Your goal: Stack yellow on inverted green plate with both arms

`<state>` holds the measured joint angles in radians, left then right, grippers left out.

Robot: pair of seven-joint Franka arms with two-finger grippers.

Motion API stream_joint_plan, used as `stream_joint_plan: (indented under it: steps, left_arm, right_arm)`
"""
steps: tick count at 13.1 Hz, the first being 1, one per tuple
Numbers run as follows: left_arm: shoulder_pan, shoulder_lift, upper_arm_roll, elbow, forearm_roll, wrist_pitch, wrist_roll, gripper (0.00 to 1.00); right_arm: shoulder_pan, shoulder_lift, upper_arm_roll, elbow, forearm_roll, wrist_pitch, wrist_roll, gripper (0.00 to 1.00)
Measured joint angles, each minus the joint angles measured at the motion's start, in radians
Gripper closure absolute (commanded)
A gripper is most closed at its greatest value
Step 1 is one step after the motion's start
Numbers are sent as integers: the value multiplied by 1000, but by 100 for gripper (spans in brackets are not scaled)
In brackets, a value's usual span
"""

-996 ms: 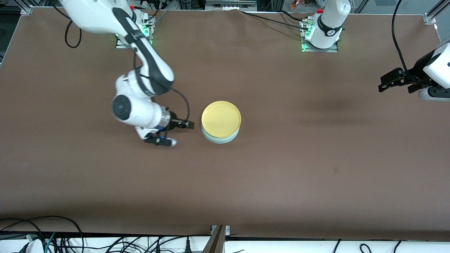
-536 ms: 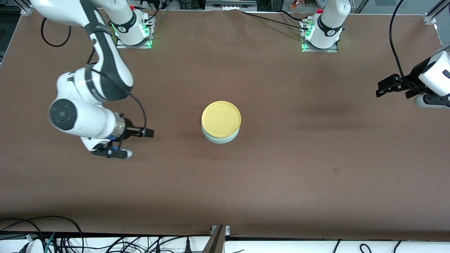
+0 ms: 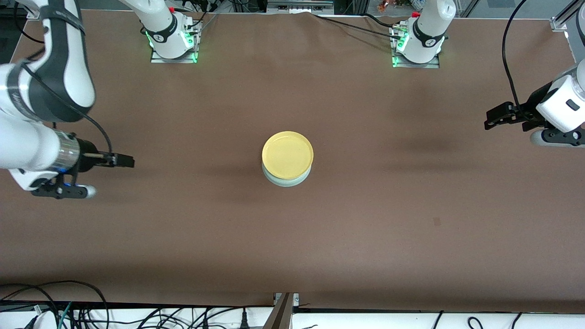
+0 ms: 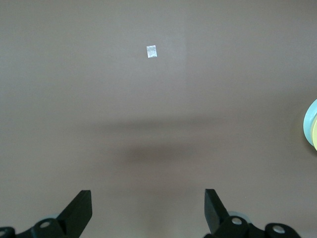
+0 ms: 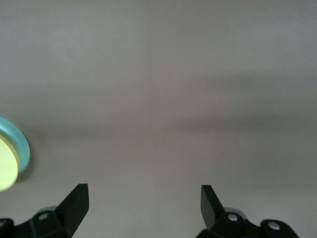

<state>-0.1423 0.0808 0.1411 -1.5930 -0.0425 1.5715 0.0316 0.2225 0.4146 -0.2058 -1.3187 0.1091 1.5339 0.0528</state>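
Note:
The yellow plate [image 3: 287,154] lies right side up on the pale green plate [image 3: 287,182] at the middle of the table; only the green plate's rim shows beneath it. My right gripper [image 3: 122,161] is open and empty over bare table toward the right arm's end, well apart from the stack. My left gripper [image 3: 494,116] is open and empty over the left arm's end of the table. The right wrist view shows the yellow plate's edge [image 5: 6,171] and the green rim [image 5: 21,144] beside my open right gripper [image 5: 143,206]. The left wrist view shows the green rim [image 4: 308,119] and my open left gripper [image 4: 147,210].
The brown table cloth [image 3: 365,228] bears a small square mark [image 3: 436,221], which also shows in the left wrist view [image 4: 151,51]. The arm bases [image 3: 171,34] [image 3: 418,43] stand along the table's edge farthest from the front camera. Cables [image 3: 91,310] lie past the nearest edge.
My right gripper has drawn away from beside the stacked plates toward the right arm's end of the table. My left gripper has shifted slightly. The plates have not moved.

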Motion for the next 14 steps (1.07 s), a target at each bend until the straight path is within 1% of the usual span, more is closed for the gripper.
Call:
stream_joint_plan:
  steps: [3, 6, 8, 11, 13, 14]
  left_arm:
    - [-1, 0, -33, 2, 0, -7, -1, 0]
    - [0, 0, -34, 3, 0, -11, -1, 0]
    - [1, 0, -33, 3, 0, -12, -1, 0]
    - [1, 0, -33, 3, 0, -15, -1, 0]
    - [1, 0, -33, 3, 0, -17, -1, 0]
    - [1, 0, -33, 3, 0, -18, -1, 0]
  right_arm:
    - [-16, -58, 9, 2, -47, -56, -30, 0]
    - [-60, -176, 63, -71, -85, -88, -31, 0]
    - [-103, -267, 95, -120, -93, -88, -33, 0]
    - [-138, -374, 105, -177, -93, -88, -48, 0]
    - [-150, -404, 106, -210, -93, -93, -64, 0]
    - [-152, -402, 106, -219, -93, -95, -66, 0]
